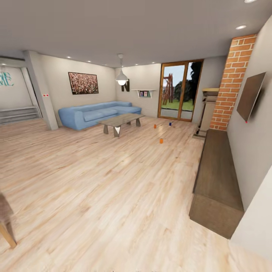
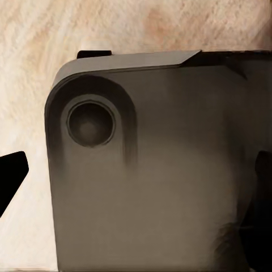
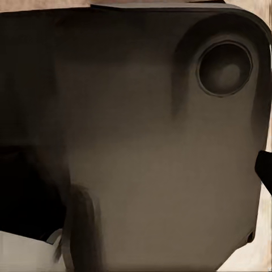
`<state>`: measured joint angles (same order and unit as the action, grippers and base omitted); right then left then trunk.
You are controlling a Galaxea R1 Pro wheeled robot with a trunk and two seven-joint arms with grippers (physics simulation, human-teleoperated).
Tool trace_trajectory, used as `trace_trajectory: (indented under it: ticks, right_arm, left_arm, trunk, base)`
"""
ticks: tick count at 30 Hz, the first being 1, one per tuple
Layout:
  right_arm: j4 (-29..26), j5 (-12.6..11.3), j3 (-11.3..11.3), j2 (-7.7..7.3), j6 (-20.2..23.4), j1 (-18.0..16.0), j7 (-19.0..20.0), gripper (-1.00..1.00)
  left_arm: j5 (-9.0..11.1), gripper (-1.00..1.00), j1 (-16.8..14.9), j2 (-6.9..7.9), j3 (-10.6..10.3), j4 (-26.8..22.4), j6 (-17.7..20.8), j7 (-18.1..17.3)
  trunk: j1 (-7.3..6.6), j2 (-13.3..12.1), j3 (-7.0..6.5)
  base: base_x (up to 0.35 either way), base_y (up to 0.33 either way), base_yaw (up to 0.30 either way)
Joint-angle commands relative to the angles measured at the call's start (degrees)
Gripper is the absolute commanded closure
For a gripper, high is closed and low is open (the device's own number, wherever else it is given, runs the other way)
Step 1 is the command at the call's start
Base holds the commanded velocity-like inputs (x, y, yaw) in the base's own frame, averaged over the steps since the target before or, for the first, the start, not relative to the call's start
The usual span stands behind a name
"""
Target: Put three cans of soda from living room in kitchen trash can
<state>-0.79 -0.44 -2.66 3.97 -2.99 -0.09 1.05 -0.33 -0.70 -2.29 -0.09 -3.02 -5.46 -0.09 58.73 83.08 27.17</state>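
Nothing collected yet: three cans on the wood floor point(image 1: 94, 181) in the middle right of the head frame, to the right of the coffee table point(image 1: 121, 120). Nearest orange can point(image 1: 161, 141) alone, second orange can point(image 1: 155, 126) and blue can point(image 1: 170, 123) farther back by the glass doors point(image 1: 180, 90). No trash can visible. Jaw opening on both arms impossible to tell; wrist frames blocked by grey housing point(image 2: 153, 170).

Pale glossy wood plank floor point(image 1: 94, 181), brick chimney point(image 1: 232, 81).

Three soda cans stand on the wood floor: two orange cans point(image 1: 161, 141) point(image 1: 155, 126) and one dark blue can point(image 1: 170, 123). One blue sofa point(image 1: 96, 113), one coffee table point(image 1: 121, 121), one wall TV point(image 1: 250, 96), one hanging lamp point(image 1: 121, 78).
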Motion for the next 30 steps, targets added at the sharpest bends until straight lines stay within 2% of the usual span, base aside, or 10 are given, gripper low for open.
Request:
trace_trajectory:
  ticks: [1, 19, 30]
  right_arm:
    - [0.0, 0.0, 0.0, 0.01, 0.0, 0.0, 0.0, -1.00]
    - [0.0, 0.0, 0.0, 0.07, 0.0, 0.0, -0.5, -1.00]
    - [0.0, 0.0, 0.0, 0.07, 0.0, 0.0, -0.5, -1.00]
  left_arm:
    - [0.0, -1.00, 0.0, -0.02, 0.0, 0.0, 0.0, 0.0]
    - [0.0, -1.00, 0.0, 0.00, 0.0, 0.0, -0.1, 0.0]
    - [0.0, -1.00, 0.0, 0.01, -0.1, -0.1, -0.1, 0.0]
  trunk:
    - [0.00, 0.0, 0.03]
    - [0.00, 0.0, 0.66]
    - [0.00, 0.0, 1.08]
  base:
    - [-0.106, -0.266, 0.253]
    - [-0.124, -0.261, 0.261]
    - [-0.299, -0.044, 0.262]
